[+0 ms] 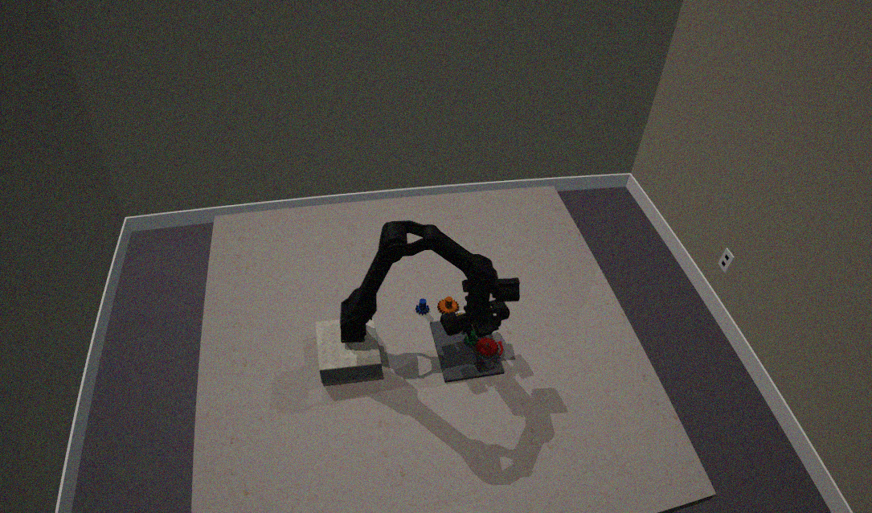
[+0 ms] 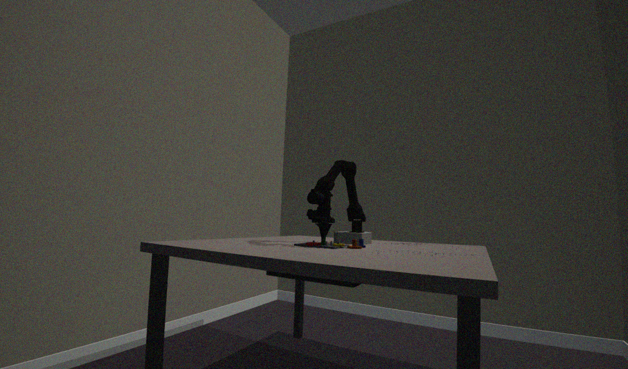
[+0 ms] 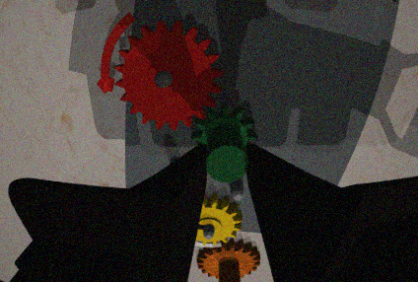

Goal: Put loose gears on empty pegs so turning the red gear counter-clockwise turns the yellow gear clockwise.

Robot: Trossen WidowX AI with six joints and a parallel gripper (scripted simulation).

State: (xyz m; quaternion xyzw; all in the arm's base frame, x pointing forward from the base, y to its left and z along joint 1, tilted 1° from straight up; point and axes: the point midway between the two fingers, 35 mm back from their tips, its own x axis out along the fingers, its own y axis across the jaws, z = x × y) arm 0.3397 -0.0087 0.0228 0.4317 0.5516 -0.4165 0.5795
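Note:
My gripper (image 3: 227, 152) (image 2: 324, 242) points down at the grey board (image 3: 301, 82) (image 1: 452, 367), shut on the round handle of the green gear (image 3: 226, 166) (image 1: 469, 340). That gear is low over or on the board, its teeth beside the lower right of the red gear (image 3: 140, 89) (image 1: 488, 347); whether it sits flat is unclear. The yellow gear (image 3: 227, 225) is partly hidden by a finger in the wrist view. The orange gear (image 3: 246, 262) (image 1: 448, 306) and the blue gear (image 1: 422, 309) stand on the table outside the board.
The red arrow (image 3: 105, 62) curves beside the red gear. The fingers and their shadows hide much of the board and its pegs. The arm's pale base block (image 1: 349, 357) stands left of the board in the top view.

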